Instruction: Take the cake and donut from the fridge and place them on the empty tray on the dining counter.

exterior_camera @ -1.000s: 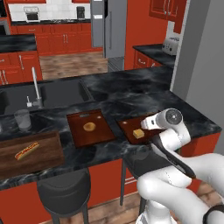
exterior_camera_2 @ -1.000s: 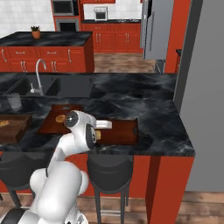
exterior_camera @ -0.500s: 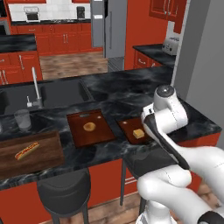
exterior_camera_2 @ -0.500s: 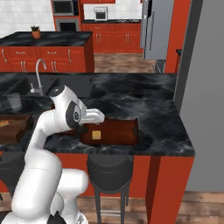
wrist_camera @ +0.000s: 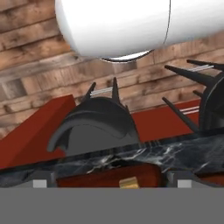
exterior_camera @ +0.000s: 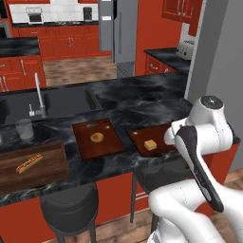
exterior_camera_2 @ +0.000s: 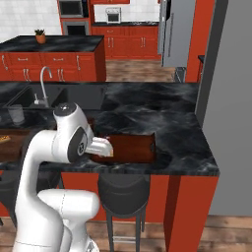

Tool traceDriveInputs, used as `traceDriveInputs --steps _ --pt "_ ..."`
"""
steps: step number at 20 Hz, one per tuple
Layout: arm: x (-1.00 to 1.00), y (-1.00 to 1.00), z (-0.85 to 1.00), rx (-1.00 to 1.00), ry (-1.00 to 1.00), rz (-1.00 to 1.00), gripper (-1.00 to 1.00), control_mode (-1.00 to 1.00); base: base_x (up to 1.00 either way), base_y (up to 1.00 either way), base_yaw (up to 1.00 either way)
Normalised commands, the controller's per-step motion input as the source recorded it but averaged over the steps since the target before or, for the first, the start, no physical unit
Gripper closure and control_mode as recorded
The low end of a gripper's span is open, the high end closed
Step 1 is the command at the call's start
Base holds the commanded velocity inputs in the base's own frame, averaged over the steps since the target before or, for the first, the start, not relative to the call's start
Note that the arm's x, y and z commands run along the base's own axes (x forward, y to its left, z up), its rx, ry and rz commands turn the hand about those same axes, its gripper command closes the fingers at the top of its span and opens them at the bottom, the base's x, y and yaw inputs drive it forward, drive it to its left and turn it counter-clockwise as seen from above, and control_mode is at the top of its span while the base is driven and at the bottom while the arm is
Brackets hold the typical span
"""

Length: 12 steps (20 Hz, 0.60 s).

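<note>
**Cake on the tray, jaws apart above it**

No brand, label or readable writing can be made out on anything.

A black marble counter (exterior_camera: 137,102) with white veins is seen over a red base. Two dark red-brown trays are set on its near side. On the tray (exterior_camera: 163,134) to the right, the cake (exterior_camera: 151,145), a small yellow-tan block, is seen resting flat, nothing else beside it. On the left tray (exterior_camera: 84,142), a plain tan ring pastry (exterior_camera: 97,137) is laid. Farther left, a wooden board (exterior_camera: 47,166) with a hot dog (exterior_camera: 29,163) is placed, and a glass (exterior_camera: 23,129) is stood near the sink faucet (exterior_camera: 39,94).

The gripper (wrist_camera: 109,183) is held with its jaws wide apart and nothing between them. In the hand view, the cake (wrist_camera: 129,182) is seen midway between the two fingertips (wrist_camera: 40,183), just past them on the tray, not touched. Beyond the counter edge in that view, two black stools (wrist_camera: 98,127) and a plank floor are seen.

The grey fridge (exterior_camera: 118,31) is seen across the room, well apart from the counter, doors closed. The donut is the ring pastry on the left tray.
</note>
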Motion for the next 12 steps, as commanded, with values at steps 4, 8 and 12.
traceDriveInputs --steps 4,8,12 --pt "-0.50 0.41 -0.27 0.00 0.00 0.00 -1.00 -1.00 0.00 0.00 0.00" --pt "-0.61 0.30 -0.19 0.00 0.00 0.00 -1.00 -1.00 0.00 0.00 0.00" --pt "-0.39 0.22 -0.36 0.00 0.00 0.00 -1.00 -1.00 0.00 0.00 0.00"
